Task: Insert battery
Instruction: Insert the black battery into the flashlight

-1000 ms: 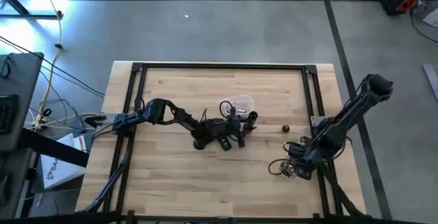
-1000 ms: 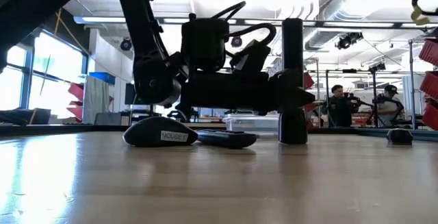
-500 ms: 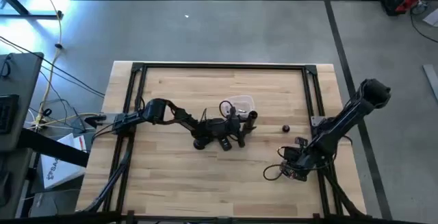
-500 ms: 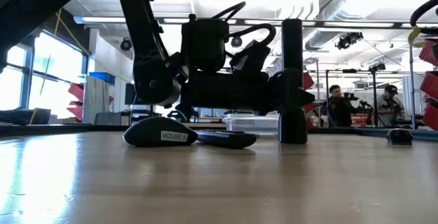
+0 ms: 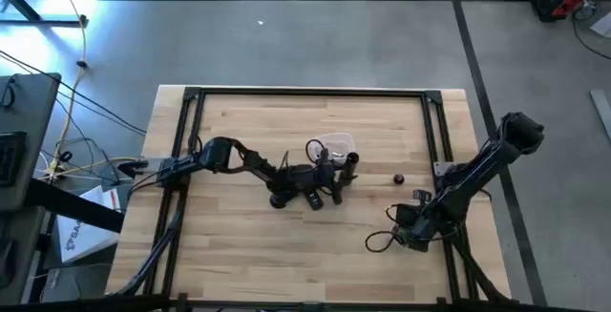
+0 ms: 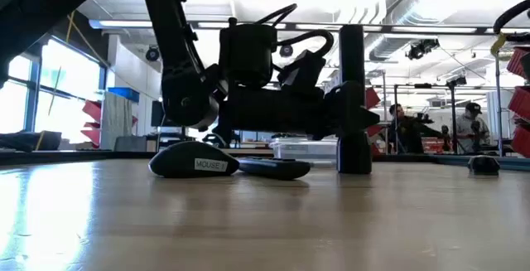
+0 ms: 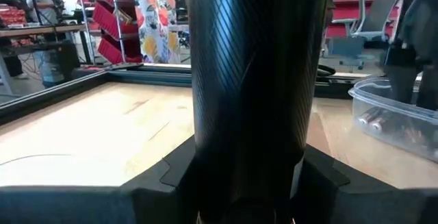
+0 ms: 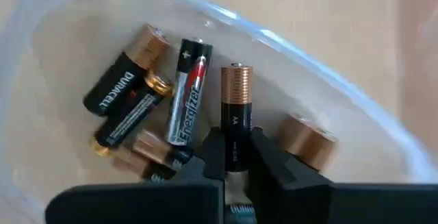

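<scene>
The right gripper [image 5: 396,238] hangs over the right front of the pale plank table [image 5: 239,255], clenched on a single AA battery [image 8: 236,118]. Its two matte black fingers [image 8: 212,154] pinch the black lower casing, so the copper-coloured end stands clear, probably so that end can be steered into a compartment. In its wrist view, a clear tub [image 8: 328,80] with a rounded glossy rim keeps the spare cells [image 8: 147,107] corralled. They are smooth cylinders in black, copper and red-and-silver wraps, lying loose and crossed over one another. Across the table, the left gripper [image 5: 339,171] lies low at the middle, just beside a clear plastic box [image 5: 336,144] with a few more batteries [image 7: 373,120] in it. Whether this gripper is released or clenched cannot be told, since its wrist view is filled by a dark upright column [image 7: 253,66] with a fine ribbed weave. The low view shows a black, dome-backed mouse [image 6: 195,162] with a white label on its side. It sits flat on the wood with a thin dark remote-like device touching or just beside it. A small dark object [image 5: 399,179] rests alone between the two arms. Whether the tub under the right gripper is the same box cannot be told. By this reading, the pick is done and the carry to the dark upright column at the left gripper, well apart from the right gripper, is yet to come.
</scene>
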Robot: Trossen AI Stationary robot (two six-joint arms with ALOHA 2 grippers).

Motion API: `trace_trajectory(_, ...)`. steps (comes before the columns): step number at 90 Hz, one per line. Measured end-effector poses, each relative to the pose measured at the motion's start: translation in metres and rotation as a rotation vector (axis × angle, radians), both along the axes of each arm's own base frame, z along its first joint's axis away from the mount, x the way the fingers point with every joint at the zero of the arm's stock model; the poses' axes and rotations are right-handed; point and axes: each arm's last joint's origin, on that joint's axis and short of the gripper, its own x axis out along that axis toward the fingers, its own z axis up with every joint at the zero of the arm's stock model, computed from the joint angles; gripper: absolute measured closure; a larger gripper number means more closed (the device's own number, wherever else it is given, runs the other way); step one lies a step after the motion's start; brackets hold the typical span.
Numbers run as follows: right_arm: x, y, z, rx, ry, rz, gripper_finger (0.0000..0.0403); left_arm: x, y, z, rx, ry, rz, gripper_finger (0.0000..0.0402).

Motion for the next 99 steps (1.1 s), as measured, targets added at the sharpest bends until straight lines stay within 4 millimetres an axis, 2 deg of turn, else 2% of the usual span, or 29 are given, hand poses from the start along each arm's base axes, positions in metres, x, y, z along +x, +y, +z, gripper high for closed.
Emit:
trace_trajectory(15, 0.004, 0.002, 0.038, -0.103, 0.044, 0.053, 0.0401, 0.000, 0.000, 0.000, 0.000, 0.000, 0.001, 0.0257)
trace_trajectory(29, 0.009, 0.000, 0.079, -0.238, -0.003, 0.126, 0.0402, 0.000, 0.000, 0.000, -0.001, 0.000, 0.002, 0.0257)
trace_trajectory(45, 0.019, -0.010, 0.109, -0.464, -0.078, 0.395, 0.0402, 0.000, 0.003, 0.000, -0.040, -0.008, 0.006, 0.0257)
trace_trajectory(64, 0.043, -0.031, 0.117, -0.762, -0.015, 0.725, 0.0403, 0.000, 0.004, -0.001, -0.082, -0.016, -0.015, 0.0257)
trace_trajectory(83, 0.069, -0.052, 0.116, -1.235, 0.221, 1.019, 0.0399, 0.000, 0.004, -0.001, -0.099, -0.020, -0.014, 0.0257)
trace_trajectory(99, 0.093, -0.065, 0.114, -1.403, 0.438, 1.152, 0.0400, 0.000, 0.006, -0.001, -0.103, -0.020, -0.014, 0.0257)
